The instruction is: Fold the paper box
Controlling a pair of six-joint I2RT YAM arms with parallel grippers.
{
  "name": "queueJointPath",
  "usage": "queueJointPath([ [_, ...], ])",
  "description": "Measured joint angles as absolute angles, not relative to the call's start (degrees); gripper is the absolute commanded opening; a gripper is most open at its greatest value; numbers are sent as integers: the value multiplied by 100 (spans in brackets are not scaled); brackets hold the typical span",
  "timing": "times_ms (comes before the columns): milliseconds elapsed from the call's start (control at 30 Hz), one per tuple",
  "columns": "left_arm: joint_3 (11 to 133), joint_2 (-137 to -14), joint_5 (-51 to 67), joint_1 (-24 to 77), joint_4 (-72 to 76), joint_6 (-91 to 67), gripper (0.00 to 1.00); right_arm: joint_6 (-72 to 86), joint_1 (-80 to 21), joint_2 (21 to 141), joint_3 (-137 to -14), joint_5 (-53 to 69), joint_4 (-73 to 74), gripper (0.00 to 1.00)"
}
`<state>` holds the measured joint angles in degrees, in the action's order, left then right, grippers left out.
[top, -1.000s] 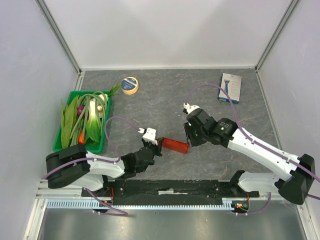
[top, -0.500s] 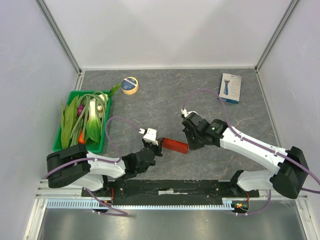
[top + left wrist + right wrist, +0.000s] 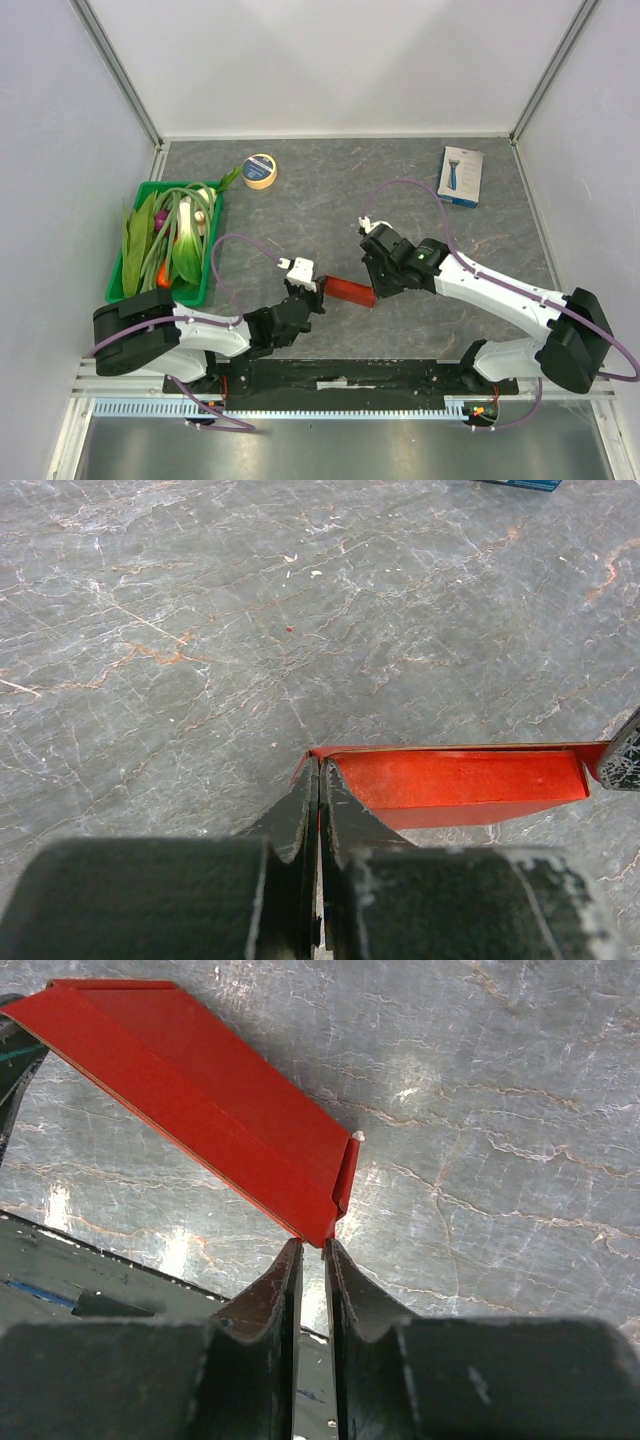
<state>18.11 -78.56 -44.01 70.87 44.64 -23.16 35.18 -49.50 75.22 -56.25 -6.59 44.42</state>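
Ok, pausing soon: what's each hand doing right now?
Left hand: closed on the paper box.
Right hand: nearly closed at its corner; grip cannot be told.

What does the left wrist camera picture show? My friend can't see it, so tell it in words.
The left claw, fingers shut, pinches the left corner of a red paper box. The box stretches right over a grey marbled table, and the right claw's black fingertip meets its far end at the picture's edge.
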Motion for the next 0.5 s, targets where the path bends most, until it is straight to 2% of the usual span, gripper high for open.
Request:
queueJointPath([
  [133, 1811, -7856, -4451, 7120, 4456, -2316, 2, 3538, -4950, 7526, -5625, -703, 4418, 23],
  [333, 1811, -7852, -4482, 7140, 4442, -2316, 2, 3544, -4950, 7524, -5564, -766, 4412, 19],
  [433, 1811, -7852, -4493, 7148, 4442, -2316, 2, 3548, -4950, 7524, -5522, -788, 4401, 12],
  [500, 1811, -7852, -4495, 7153, 4440, -2316, 2, 3562, -4950, 7524, -5492, -805, 4399, 2],
])
